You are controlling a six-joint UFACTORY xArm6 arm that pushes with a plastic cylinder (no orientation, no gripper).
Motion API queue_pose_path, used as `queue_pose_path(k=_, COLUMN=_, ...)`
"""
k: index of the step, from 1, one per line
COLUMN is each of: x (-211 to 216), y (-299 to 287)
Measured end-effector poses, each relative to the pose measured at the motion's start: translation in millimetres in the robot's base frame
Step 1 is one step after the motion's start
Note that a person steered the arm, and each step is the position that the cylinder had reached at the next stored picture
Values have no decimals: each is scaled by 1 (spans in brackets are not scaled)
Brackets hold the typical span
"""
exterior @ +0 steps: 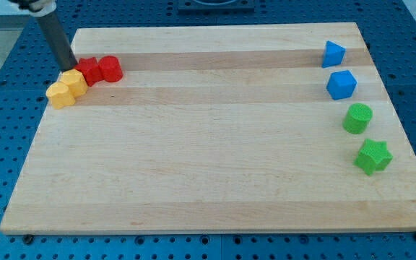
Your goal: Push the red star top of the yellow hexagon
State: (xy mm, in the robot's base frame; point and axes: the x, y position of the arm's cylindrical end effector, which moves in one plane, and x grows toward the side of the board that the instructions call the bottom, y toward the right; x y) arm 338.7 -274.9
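Okay, upper left of the frame: four blocks bunched near the counter (208, 180) corner. My tip (71, 69) sits down at the cluster, touching or just beside the upper edge of the yellow hexagon (74, 82), and just left of the red star (89, 71). No claw on this rig, only the rod, so there is nothing to be apart or together.

Key relation: the red star lies directly to the right of my tip, touching the yellow hexagon's upper-right side. A red cylinder (110, 68) is just beside the star on its right; a second yellow block (61, 94), shape unclear, touches the hexagon at lower left.

Judgement: the star is already nearly above the hexagon, slightly right of it. To finish, the push should likely come from the star's right, moving it left; my tip is on the wrong side and would need to go round.

Far right column: blue triangle-like block (333, 53), blue cube (341, 84), green cylinder (357, 118), green star (373, 156), well apart.
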Motion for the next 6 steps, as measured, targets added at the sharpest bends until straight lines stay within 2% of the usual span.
queue_pose_path(k=2, x=20, y=-29)
queue_pose_path(k=3, x=-40, y=-16)
queue_pose_path(k=4, x=-92, y=69)
queue_pose_path(k=5, x=-62, y=70)
queue_pose_path(k=6, x=-10, y=56)
